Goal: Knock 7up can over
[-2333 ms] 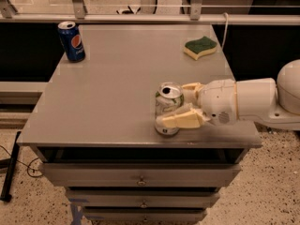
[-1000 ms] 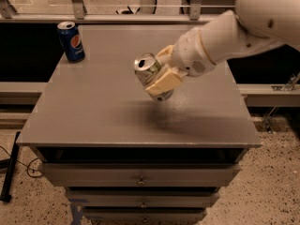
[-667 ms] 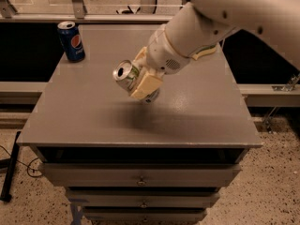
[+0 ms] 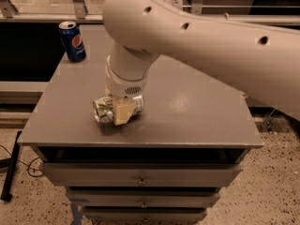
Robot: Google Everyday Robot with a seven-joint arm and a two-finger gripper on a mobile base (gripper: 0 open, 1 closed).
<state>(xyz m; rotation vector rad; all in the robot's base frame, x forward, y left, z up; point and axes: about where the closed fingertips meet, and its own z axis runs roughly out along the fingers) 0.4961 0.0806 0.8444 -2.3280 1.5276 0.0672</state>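
Note:
The 7up can [image 4: 104, 110], white and silver with green markings, lies on its side near the front left of the grey tabletop [image 4: 187, 111], its silver top facing left. My gripper [image 4: 121, 109] hangs from the large white arm directly over the can, and its cream fingers [image 4: 123, 112] are closed around the can's body.
A blue Pepsi can [image 4: 72, 41] stands upright at the table's back left corner. The table's front edge lies just below the 7up can, with drawers [image 4: 140, 179] underneath. My arm covers the back right of the table.
My gripper carried the 7up can from the front right, lifted and tilted it, moved it left and lowered it. The can now lies on its side on the table.

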